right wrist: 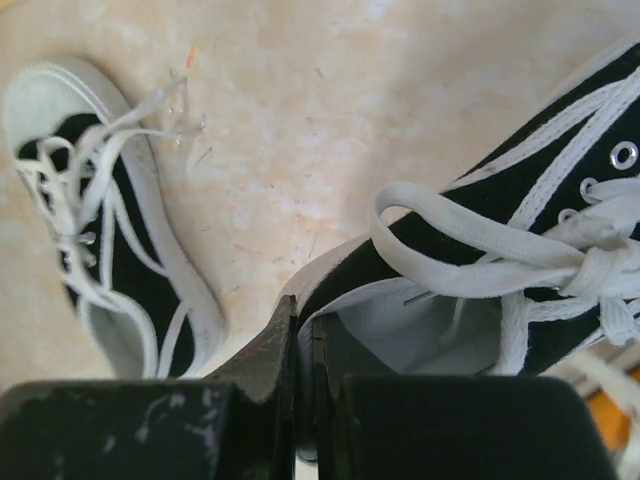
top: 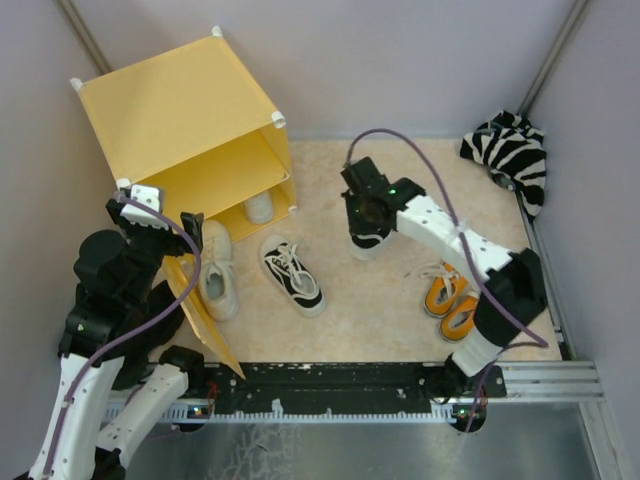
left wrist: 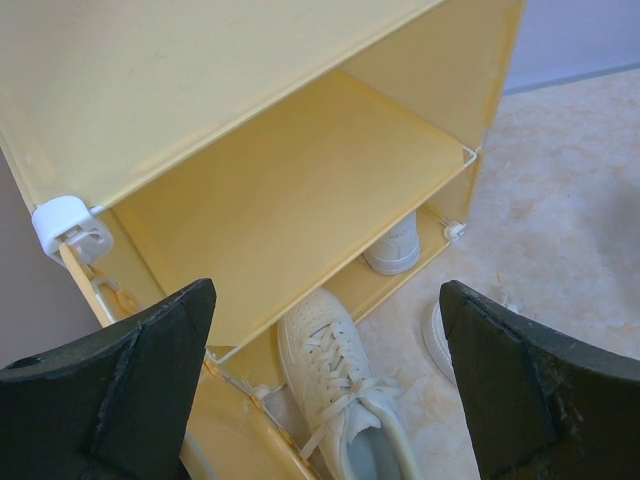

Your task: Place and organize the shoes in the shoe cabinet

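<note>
Cabinet (top: 190,130) first, from the top camera: a big yellow cube of smooth plastic panels with white corner connectors, sitting at the far left of a mottled beige table (top: 390,300), open side facing the arms, door (top: 200,305) swung down and out. One white shoe (top: 259,206) stands in the bottom compartment. A cream sneaker (top: 216,270) lies just outside the opening, a black-and-white sneaker (top: 292,274) near it on the right. The right gripper (top: 366,228) is down on a second black-and-white shoe (top: 366,240) mid-table. The orange pair (top: 451,300) sits side by side by the right arm, and a zebra-striped cloth bundle (top: 510,155) is bunched in the far right corner.

Left wrist view: left gripper (left wrist: 325,390), fingers spread wide with nothing between them, hanging in front of the cabinet's flat inner shelf (left wrist: 300,190). The white shoe's rounded heel shows underneath, and the cream sneaker with its flat laces lies below.

Right wrist view: the right gripper's fingers are pressed together on the edge of the black-and-white shoe's opening, pinching the canvas rim; pale lining, thick flat white laces, metal eyelets. The other black-and-white sneaker lies apart to the left, rubbery white toe cap, laces loose.
</note>
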Robot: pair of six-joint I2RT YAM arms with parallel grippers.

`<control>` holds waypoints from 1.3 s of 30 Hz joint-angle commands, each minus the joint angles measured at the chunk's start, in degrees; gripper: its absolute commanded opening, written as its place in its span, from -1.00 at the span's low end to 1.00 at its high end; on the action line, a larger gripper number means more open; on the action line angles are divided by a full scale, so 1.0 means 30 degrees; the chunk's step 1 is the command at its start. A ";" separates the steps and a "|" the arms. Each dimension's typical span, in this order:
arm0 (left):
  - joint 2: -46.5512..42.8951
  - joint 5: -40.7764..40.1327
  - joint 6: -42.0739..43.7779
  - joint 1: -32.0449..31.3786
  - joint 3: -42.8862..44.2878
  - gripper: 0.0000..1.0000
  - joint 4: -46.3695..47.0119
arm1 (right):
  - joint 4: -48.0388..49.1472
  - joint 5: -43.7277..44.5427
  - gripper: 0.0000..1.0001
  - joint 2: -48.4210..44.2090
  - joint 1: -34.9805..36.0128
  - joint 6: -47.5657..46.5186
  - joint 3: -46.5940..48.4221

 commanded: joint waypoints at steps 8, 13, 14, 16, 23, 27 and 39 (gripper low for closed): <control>0.0236 -0.0794 0.0288 -0.0109 -0.0029 0.99 -0.0340 | 0.2000 -0.0684 -1.00 0.5984 0.2132 -1.0882 0.1929; 0.0621 -0.1051 0.0441 -0.0131 -0.0002 0.99 -0.0298 | 0.1224 -0.0427 0.05 0.4348 0.2442 -1.0216 -0.1060; 0.0731 -0.1054 0.0467 -0.0143 0.0000 0.99 -0.0245 | 0.1255 -0.0198 0.34 0.3843 0.2505 -0.9900 -0.1680; 0.0999 -0.1026 0.0457 -0.0223 -0.0027 0.99 -0.0129 | 0.1643 0.0024 0.69 0.2665 0.2631 -0.9375 -0.2708; 0.1613 -0.1086 0.0239 -0.0263 0.0332 0.99 -0.0087 | 0.2614 -0.3796 0.71 -0.0575 0.3115 -0.7450 -0.2082; 0.1966 -0.1036 -0.0136 -0.0263 0.0760 0.99 -0.0408 | 0.4181 -0.3586 0.64 -0.0262 0.4818 -0.6081 -0.1222; 0.2024 -0.1976 -0.1864 -0.0263 0.1401 0.99 -0.1086 | 0.8443 -0.2540 0.16 0.3560 0.5091 -0.3372 -0.2288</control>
